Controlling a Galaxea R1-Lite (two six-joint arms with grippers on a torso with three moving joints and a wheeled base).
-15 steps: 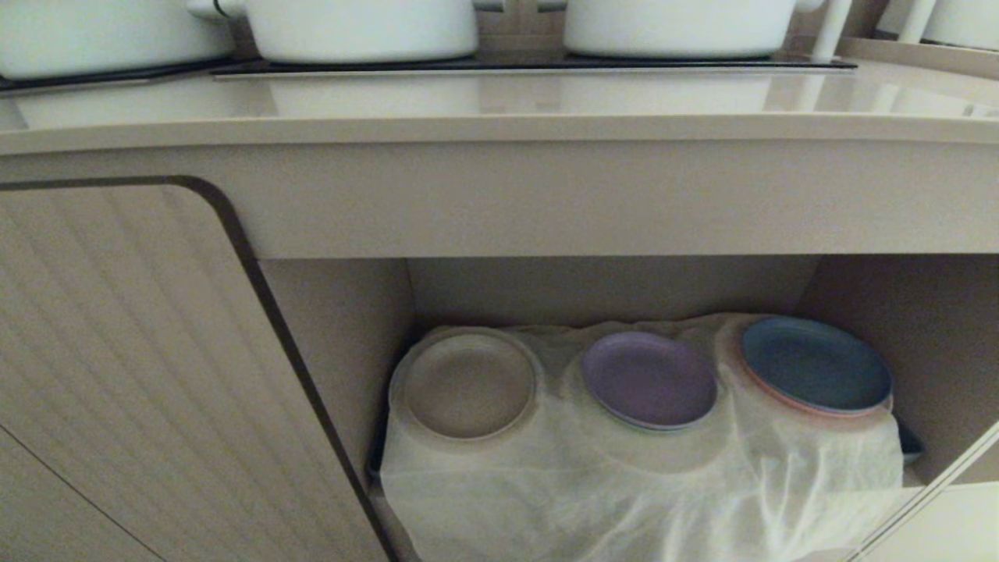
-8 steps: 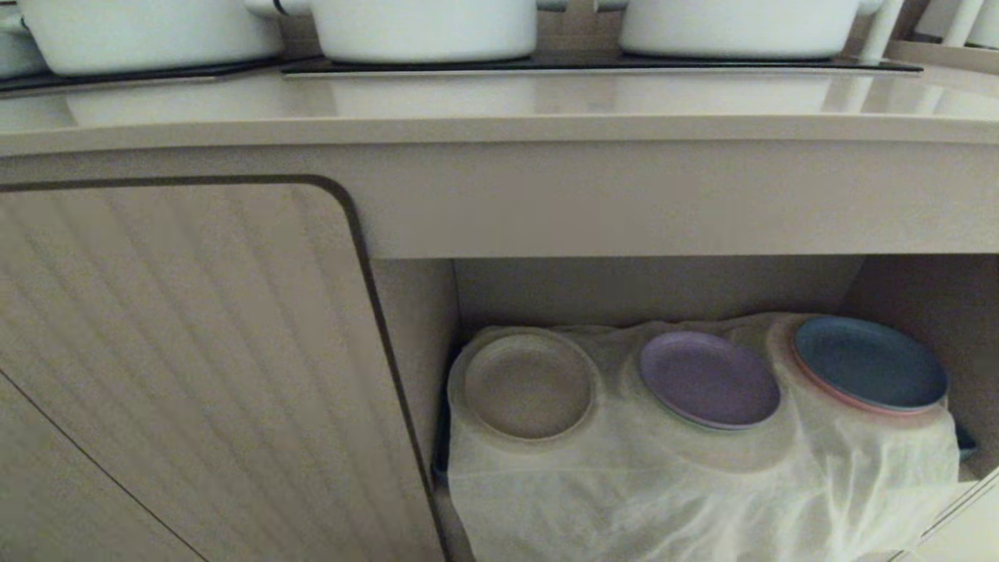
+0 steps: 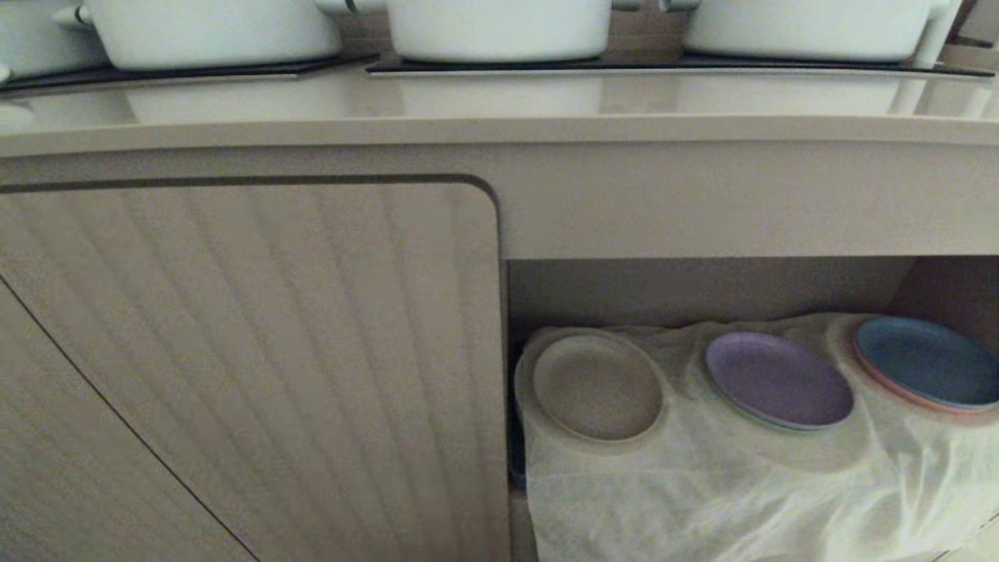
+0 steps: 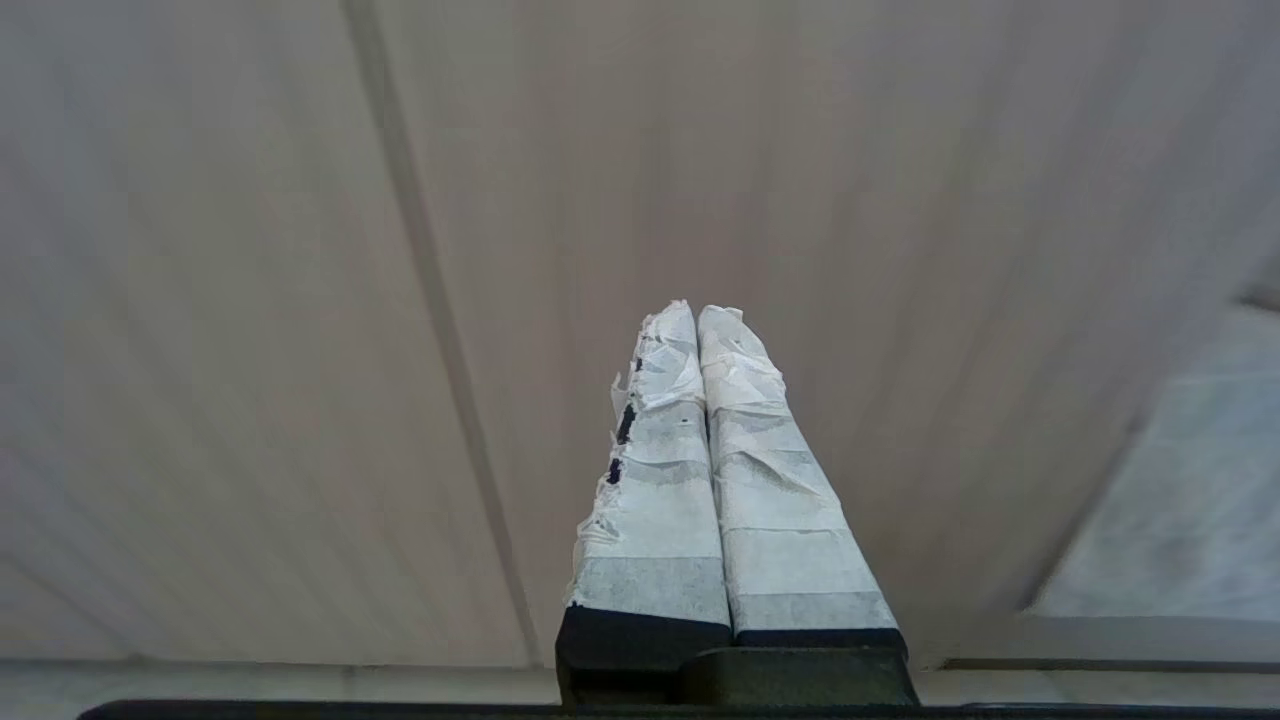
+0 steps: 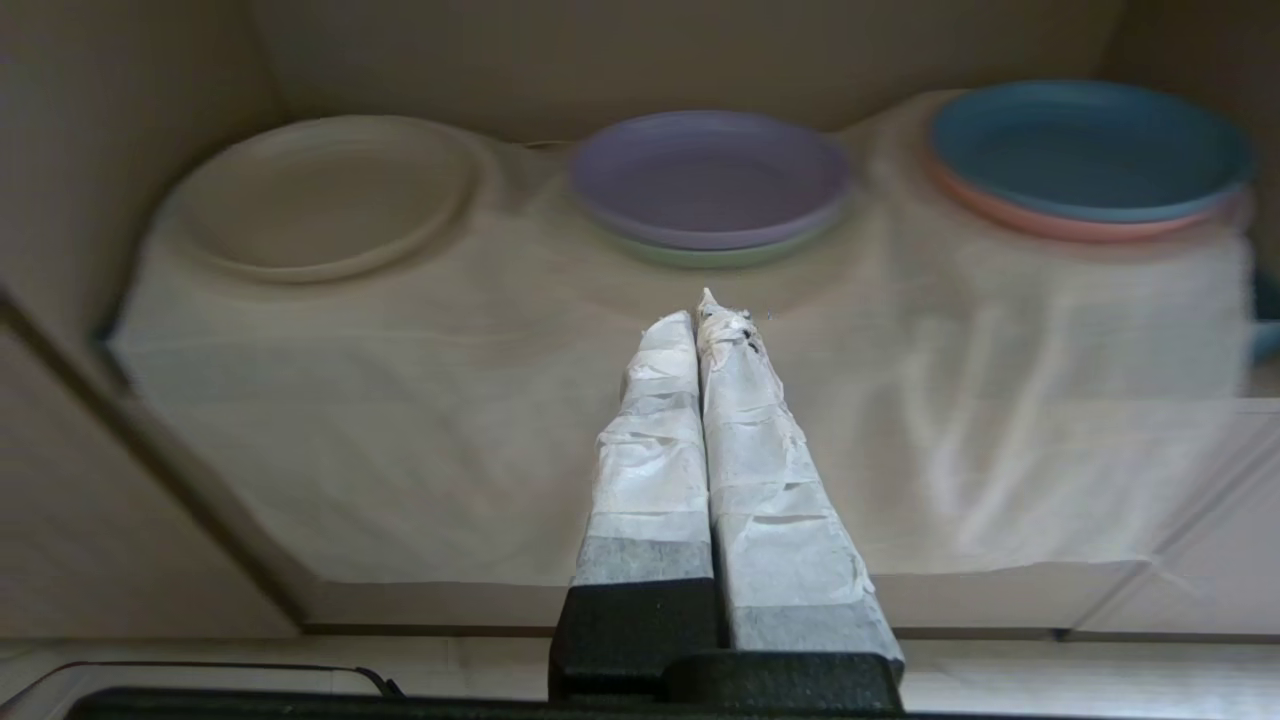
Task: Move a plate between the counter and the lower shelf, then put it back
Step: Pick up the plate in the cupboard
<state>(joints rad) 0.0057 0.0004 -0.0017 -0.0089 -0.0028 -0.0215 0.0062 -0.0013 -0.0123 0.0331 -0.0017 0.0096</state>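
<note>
While resting on the white cloth [image 3: 702,499] at the left end of the lower shelf [image 3: 702,285], the plate [image 3: 598,386] is sliding rightward across the head view, meaning only camera travel, nothing yet lifted toward the table [image 3: 499,105]. Hanging low before the cabinet, left tool [image 4: 697,315] and right tool [image 5: 700,312], both pressed together, empty.
</note>
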